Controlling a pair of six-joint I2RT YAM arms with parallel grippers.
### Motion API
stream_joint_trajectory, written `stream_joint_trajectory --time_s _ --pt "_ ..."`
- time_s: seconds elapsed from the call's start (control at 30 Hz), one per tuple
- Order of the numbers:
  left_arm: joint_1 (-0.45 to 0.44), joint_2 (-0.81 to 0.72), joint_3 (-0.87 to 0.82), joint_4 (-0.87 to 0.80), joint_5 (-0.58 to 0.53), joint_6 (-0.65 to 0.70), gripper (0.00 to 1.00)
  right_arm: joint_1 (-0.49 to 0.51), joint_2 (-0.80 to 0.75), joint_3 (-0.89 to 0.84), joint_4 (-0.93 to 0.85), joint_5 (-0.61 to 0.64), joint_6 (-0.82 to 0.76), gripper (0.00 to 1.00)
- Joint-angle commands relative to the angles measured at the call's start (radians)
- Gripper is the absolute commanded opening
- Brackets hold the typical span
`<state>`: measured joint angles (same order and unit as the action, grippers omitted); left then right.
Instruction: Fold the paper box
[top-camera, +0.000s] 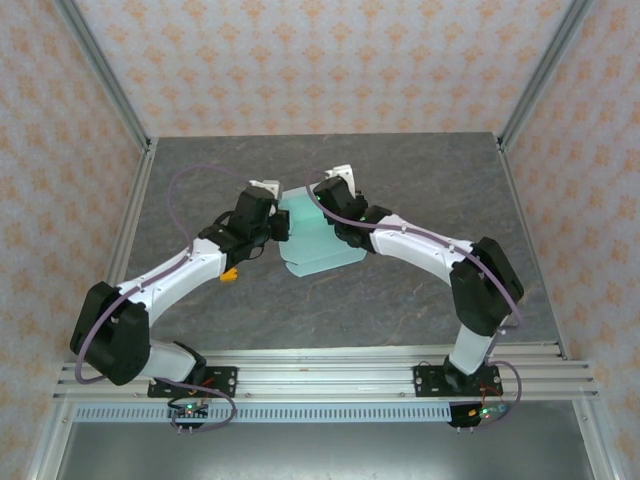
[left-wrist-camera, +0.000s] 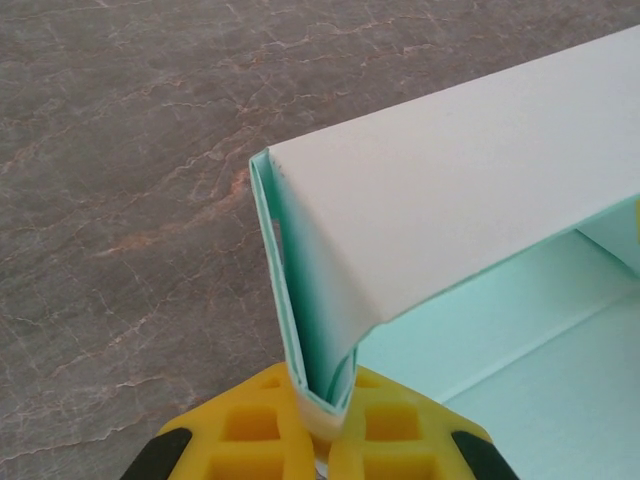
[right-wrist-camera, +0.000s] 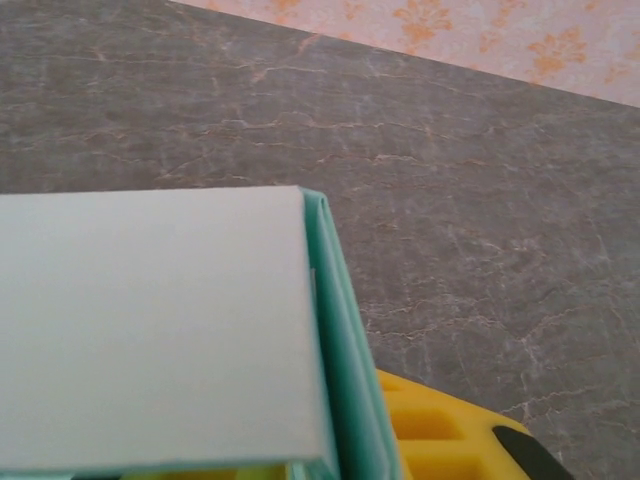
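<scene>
- A grey, marbled tabletop (top-camera: 400, 300) sits inside patterned orange-and-cream walls (top-camera: 300, 60) with a bare metal frame (top-camera: 105, 80) at the corners.
- The paper box (top-camera: 315, 240) lies about mid-tabletop, between the two wrists. It is half-formed: one panel and both side walls are raised and the rest is still open.
- The left end effector (left-wrist-camera: 322, 440) is clamped on a doubled-over wall of the mint card, with its yellow fingers (left-wrist-camera: 250, 430) tight against both faces.
- The right end effector (top-camera: 338, 222) meets the opposite edge. In the right wrist view one yellow finger (right-wrist-camera: 440, 440) lies just beside the card's folded edge, but I cannot tell whether the jaws have closed on it.
- Risk: the card is thin, so if the wrists pull apart or twist unevenly, the pinched wall would likely crease off its score line or tear.
- Risk: the fold looks springy, and a loose hold on the right could let the raised panels flop back.
- Risk: pushing inward too hard may buckle the open shape.
- Pose: both arms reach forward from the near edge with elbows bowed outward, and the forearms converge so the wrists face each other across the box.
</scene>
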<state>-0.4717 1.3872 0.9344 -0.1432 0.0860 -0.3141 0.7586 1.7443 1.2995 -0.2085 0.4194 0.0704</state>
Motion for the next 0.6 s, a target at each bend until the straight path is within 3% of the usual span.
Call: stream_joint_trajectory --time_s 0.0,0.57 --pt "0.002 -0.038 0.003 -0.014 -0.005 0.0 0.0 -0.024 0.019 0.034 -0.061 0.19 0.058 0.19" --pt "0.001 -0.014 0.018 -0.033 -0.051 -0.006 0.0 -0.004 0.076 0.098 -0.175 0.385 0.089 0.21"
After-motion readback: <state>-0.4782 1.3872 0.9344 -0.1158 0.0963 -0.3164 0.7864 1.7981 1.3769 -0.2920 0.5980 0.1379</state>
